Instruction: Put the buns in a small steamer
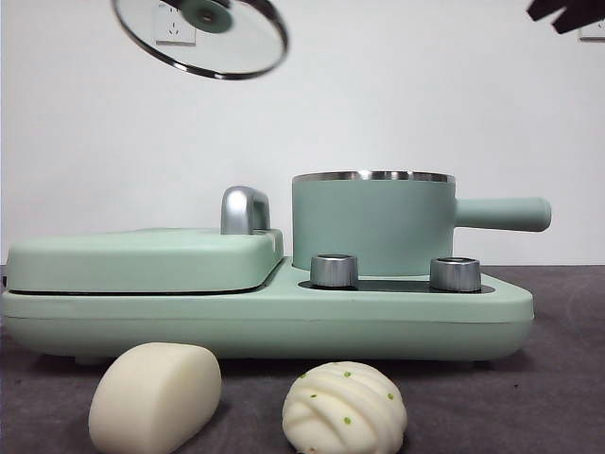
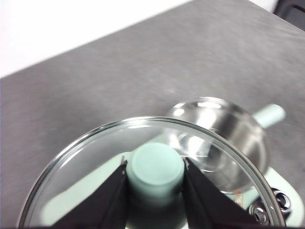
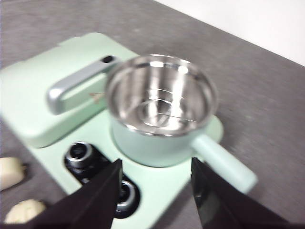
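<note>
Front view, glass lid (image 1: 200,36) held aloft, left gripper (image 2: 155,172) clamped on its green knob (image 2: 156,168), right gripper (image 3: 155,191) open, empty, high to the right of small steamer (image 3: 159,107), oblong bun (image 1: 156,395) and pleated bun (image 1: 344,408) on table (image 1: 558,378) below, oblong bun's long axis tilted.

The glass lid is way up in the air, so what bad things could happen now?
The left gripper holds the glass lid only by its knob; if it slips, the lid could fall onto the griddle section below. The right gripper hovers open up to the right of the empty steamer, while both buns still sit on the table, which may mean extra reaching.
</note>
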Action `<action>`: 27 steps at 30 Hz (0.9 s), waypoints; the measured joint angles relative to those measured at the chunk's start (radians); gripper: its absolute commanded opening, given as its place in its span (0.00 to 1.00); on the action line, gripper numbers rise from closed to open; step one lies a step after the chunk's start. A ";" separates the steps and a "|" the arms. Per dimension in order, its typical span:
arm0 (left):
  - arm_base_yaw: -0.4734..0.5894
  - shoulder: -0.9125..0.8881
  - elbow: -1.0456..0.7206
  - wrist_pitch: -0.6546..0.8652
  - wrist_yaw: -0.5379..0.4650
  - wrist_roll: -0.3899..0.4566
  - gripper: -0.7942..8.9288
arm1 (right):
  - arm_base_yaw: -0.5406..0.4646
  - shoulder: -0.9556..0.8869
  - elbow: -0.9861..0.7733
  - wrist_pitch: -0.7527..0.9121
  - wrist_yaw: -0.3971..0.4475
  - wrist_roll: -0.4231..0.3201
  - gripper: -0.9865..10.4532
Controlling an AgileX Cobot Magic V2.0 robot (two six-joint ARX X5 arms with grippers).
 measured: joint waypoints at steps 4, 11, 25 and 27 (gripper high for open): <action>0.049 -0.025 -0.017 -0.006 -0.002 0.000 0.10 | 0.085 0.020 0.000 0.005 0.000 -0.001 0.33; 0.115 -0.081 -0.134 -0.005 -0.003 0.000 0.10 | 0.307 0.120 0.000 0.070 0.007 -0.001 0.37; 0.124 -0.097 -0.146 0.046 -0.003 0.000 0.10 | 0.696 0.523 0.000 0.310 0.085 -0.002 0.42; 0.124 -0.097 -0.146 0.051 -0.003 0.000 0.10 | 0.724 0.580 0.000 0.320 0.128 -0.002 0.47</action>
